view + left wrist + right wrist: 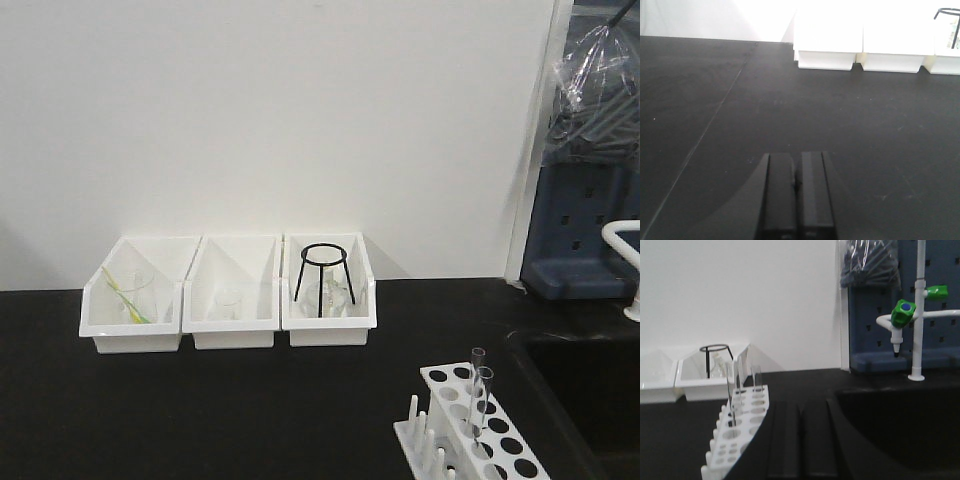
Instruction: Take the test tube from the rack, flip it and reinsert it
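Note:
The white test-tube rack point(480, 440) stands at the front right of the black table, with pegs along its left side. Clear glass test tubes point(480, 385) stand upright in its far holes. In the right wrist view the rack point(742, 427) lies just left of my right gripper point(799, 407), with the tubes point(731, 390) upright in it. The right gripper is shut and empty, low over the table between rack and sink. My left gripper point(796, 159) is shut and empty above bare black table, far from the rack. Neither gripper shows in the front view.
Three white open-front bins point(229, 295) stand against the back wall; the right one holds a black wire tripod point(323, 278). A black sink point(900, 420) with a white faucet and green tap heads point(903, 312) lies right of the rack.

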Motion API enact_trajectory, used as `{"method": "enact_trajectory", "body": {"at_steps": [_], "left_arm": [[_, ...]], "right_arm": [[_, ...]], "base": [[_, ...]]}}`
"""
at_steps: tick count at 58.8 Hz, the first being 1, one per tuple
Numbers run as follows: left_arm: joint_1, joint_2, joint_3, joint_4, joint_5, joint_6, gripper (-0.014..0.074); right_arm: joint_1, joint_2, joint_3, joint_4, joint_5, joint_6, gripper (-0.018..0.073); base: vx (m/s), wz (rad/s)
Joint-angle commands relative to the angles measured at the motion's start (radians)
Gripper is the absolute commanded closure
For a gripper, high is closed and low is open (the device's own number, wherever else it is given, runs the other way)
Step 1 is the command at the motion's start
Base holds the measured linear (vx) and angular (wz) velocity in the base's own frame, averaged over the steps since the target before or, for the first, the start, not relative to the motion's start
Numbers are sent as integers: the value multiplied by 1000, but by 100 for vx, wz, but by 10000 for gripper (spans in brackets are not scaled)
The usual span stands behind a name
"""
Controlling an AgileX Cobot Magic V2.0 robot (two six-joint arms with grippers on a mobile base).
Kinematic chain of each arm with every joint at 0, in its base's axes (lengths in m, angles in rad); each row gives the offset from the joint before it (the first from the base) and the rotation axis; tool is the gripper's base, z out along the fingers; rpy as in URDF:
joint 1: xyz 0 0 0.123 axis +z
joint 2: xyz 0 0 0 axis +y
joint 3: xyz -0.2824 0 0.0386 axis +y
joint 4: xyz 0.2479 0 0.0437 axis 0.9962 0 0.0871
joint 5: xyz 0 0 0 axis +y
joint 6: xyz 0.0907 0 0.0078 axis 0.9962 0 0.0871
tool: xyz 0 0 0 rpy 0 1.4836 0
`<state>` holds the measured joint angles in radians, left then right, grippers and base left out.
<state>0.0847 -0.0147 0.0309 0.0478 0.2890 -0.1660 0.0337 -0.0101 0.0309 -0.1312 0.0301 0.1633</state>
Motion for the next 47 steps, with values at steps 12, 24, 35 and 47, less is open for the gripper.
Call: {"method": "enact_trajectory", "body": {"at_steps": [12, 24, 35, 47], "left_arm": [[-5, -13, 1, -4, -86, 0, 603], [-5, -13, 1, -4, -86, 0, 603], [-5, -13, 1, -4, -86, 0, 603], [-5, -13, 1, -4, -86, 0, 603]], "right_arm": [[36, -12, 1, 11, -39, -44, 568], [36, -12, 1, 11, -39, -44, 568], [36, -12, 1, 11, -41, -44, 568], [36, -12, 1, 11, -41, -44, 568]], "base": [[0, 0], [0, 0], [0, 0], [0, 0]]}}
